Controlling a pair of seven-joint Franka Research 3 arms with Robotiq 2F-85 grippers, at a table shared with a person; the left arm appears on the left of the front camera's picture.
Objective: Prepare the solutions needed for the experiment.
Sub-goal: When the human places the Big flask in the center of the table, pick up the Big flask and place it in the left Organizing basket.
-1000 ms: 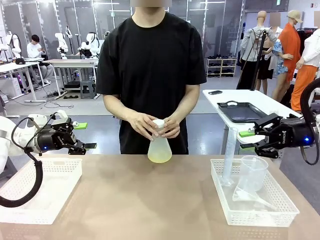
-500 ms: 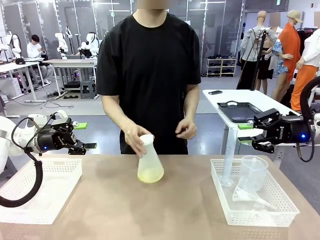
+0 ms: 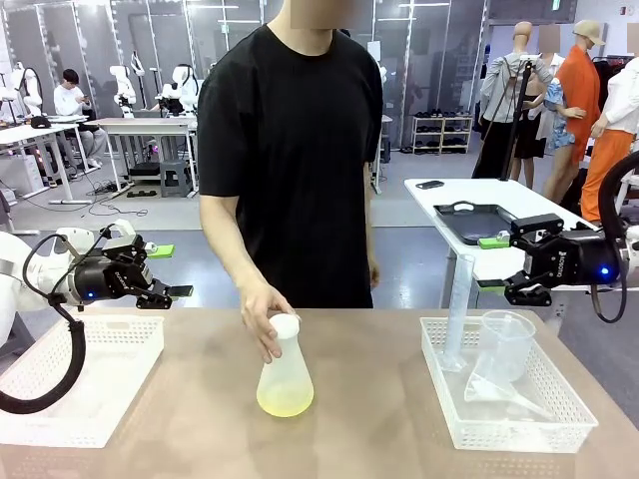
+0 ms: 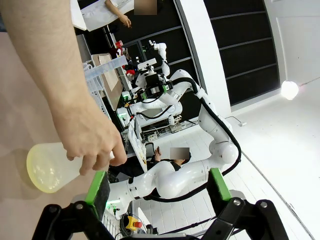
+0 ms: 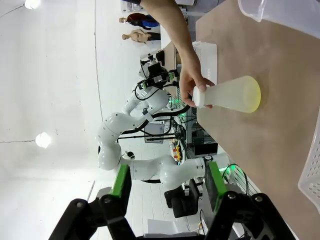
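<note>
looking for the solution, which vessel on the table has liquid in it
The conical flask at mid-table, under the person's hand: a pale yellow layer lies in its base. The beaker and cylinder in the right basket look empty.

The right gripper [image 5: 167, 175] holds its green-padded fingers [image 5: 121, 184] spread apart with nothing between them, aimed across the brown table [image 5: 260, 145]. Out on the open table top a person's hand [image 5: 192, 82] grips the neck of a cloudy flask [image 5: 225, 95], with the solutions [image 5: 254, 95] a shallow pale yellow layer in its base. A clear beaker [image 5: 280, 12] and a white basket [image 5: 312, 172] sit closer, and another white tray [image 5: 207, 52] lies at the table's far end, the left arm [image 5: 127, 115] beyond it.
</note>
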